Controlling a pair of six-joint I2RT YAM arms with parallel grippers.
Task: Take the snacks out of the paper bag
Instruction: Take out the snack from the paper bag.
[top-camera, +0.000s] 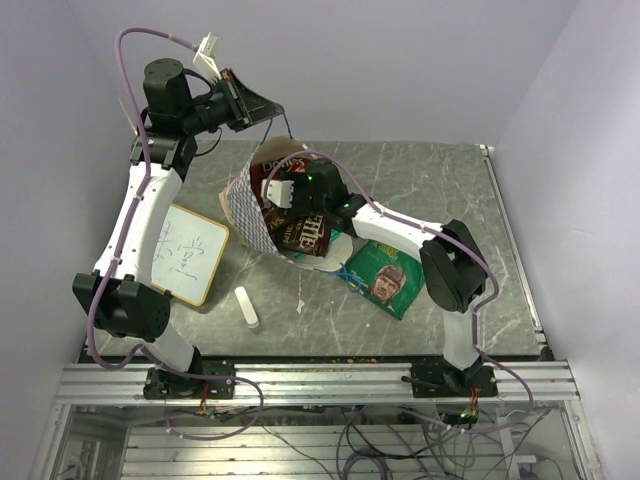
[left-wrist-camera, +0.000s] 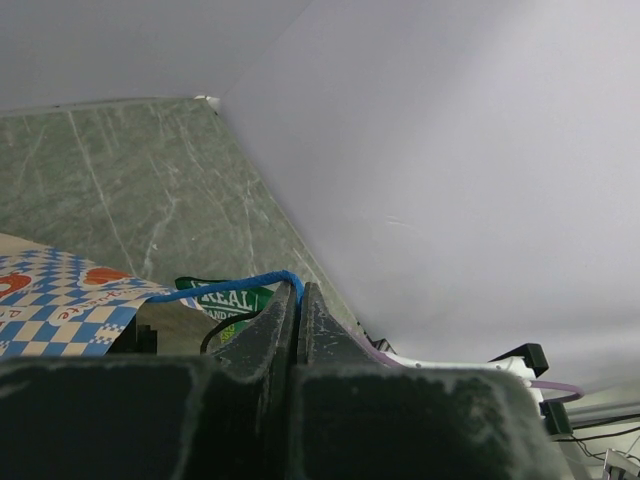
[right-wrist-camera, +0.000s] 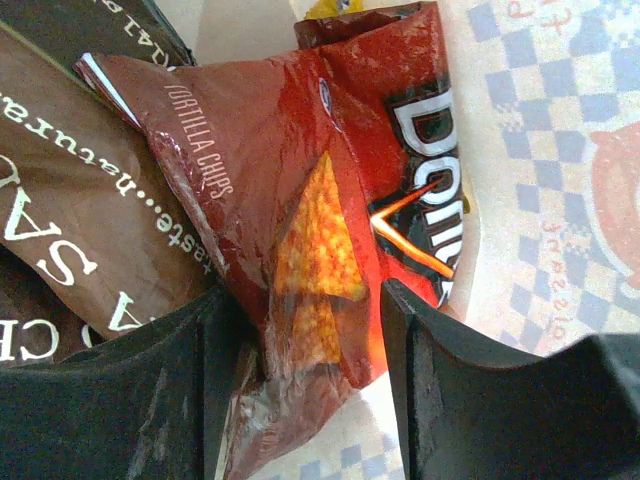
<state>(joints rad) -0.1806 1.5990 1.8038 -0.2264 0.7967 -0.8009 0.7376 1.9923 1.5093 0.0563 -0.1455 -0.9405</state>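
Right wrist view: the right fingers (right-wrist-camera: 470, 400) sit half-spread, closing around the low end of the Doritos packet (right-wrist-camera: 300, 170). Its long axis runs straight away from them, inside the paper bag (right-wrist-camera: 560, 120). Right arm's clearly nearer. Left fingers (left-wrist-camera: 270, 330) are clamped tight on the blue cord handle (left-wrist-camera: 230, 288). Count: one bag, one Doritos, two brown packets (top-camera: 300, 235) in the mouth, one green packet (top-camera: 385, 272) out on the tabletop (top-camera: 440, 180).
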